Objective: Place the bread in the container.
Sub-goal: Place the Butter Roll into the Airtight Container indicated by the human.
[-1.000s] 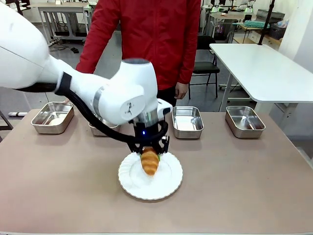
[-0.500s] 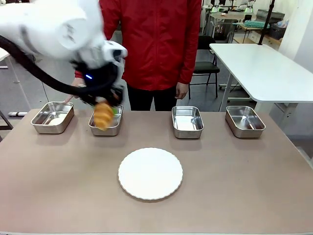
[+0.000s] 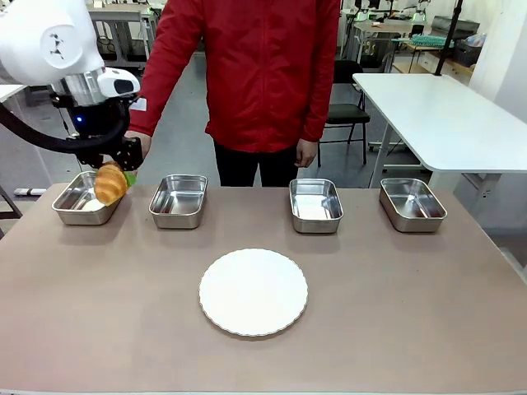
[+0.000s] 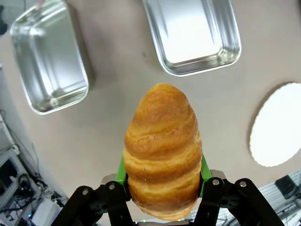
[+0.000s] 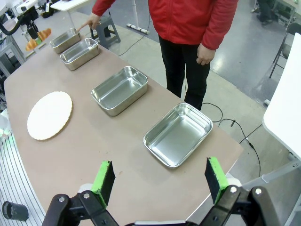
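I have the bread [image 3: 110, 183] clamped in my left gripper [image 3: 119, 174], near the far-left container [image 3: 76, 206]; lowering and release remain.

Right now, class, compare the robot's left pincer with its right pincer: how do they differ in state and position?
The left pincer is shut on the bread, its green pads pressed to the croissant's sides; the right pincer is open, with nothing between its pads. The left pincer hangs near the leftmost container; the right pincer is above the table's other end, near another steel pan. Both have black fingers with green pads.
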You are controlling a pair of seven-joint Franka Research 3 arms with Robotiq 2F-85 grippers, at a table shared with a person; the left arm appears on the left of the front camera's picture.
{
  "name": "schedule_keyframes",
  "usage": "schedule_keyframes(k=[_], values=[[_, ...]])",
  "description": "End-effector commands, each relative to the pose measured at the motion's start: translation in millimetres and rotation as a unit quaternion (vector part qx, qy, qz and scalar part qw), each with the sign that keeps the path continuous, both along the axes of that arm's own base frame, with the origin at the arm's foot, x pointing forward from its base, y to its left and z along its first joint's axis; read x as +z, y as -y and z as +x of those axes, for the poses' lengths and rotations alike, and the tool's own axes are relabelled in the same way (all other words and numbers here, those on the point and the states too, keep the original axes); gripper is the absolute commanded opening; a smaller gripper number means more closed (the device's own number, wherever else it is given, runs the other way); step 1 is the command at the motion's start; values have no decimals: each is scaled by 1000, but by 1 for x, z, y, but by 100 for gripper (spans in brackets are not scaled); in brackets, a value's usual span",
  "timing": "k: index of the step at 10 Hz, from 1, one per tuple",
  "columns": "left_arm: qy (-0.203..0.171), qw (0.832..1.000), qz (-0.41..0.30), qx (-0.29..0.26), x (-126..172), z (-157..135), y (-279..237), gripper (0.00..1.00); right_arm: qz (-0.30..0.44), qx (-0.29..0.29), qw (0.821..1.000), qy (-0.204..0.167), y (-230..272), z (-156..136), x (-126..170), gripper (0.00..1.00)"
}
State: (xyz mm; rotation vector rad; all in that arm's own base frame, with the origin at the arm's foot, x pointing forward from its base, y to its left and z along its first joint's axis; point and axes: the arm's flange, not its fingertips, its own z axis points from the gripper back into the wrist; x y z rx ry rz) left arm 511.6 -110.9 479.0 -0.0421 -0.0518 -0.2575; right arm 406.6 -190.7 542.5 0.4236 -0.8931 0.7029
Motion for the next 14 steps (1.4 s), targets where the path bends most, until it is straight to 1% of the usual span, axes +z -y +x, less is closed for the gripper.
schedule_keyframes(k=[1, 4, 5, 6, 7, 9, 10, 12, 14], values=[[7, 1000, 0, 12, 10, -4, -3, 60, 3, 1, 1000, 5, 0, 0, 2, 100], [7, 1000, 0, 12, 10, -4, -3, 60, 3, 1, 1000, 5, 0, 0, 2, 100], [4, 1000, -1, 2, 4, -1, 0, 60, 3, 1, 1000, 5, 0, 0, 2, 100], [15, 1000, -10, 5, 5, 26, -28, 60, 3, 1, 1000, 5, 0, 0, 2, 100], [2, 1000, -26, -8, 0, 47, -50, 60, 3, 1, 1000, 5, 0, 0, 2, 100], [11, 1000, -17, 5, -12, 77, -93, 60, 3, 1, 1000, 5, 0, 0, 2, 100], [18, 1000, -17, -1, -15, 90, -110, 60, 3, 1, 1000, 5, 0, 0, 2, 100], [17, 1000, -15, 4, -30, 109, -129, 60, 3, 1, 1000, 5, 0, 0, 2, 100], [14, 999, -22, -20, -55, 126, -132, 60, 3, 1, 1000, 5, 0, 0, 2, 100]])
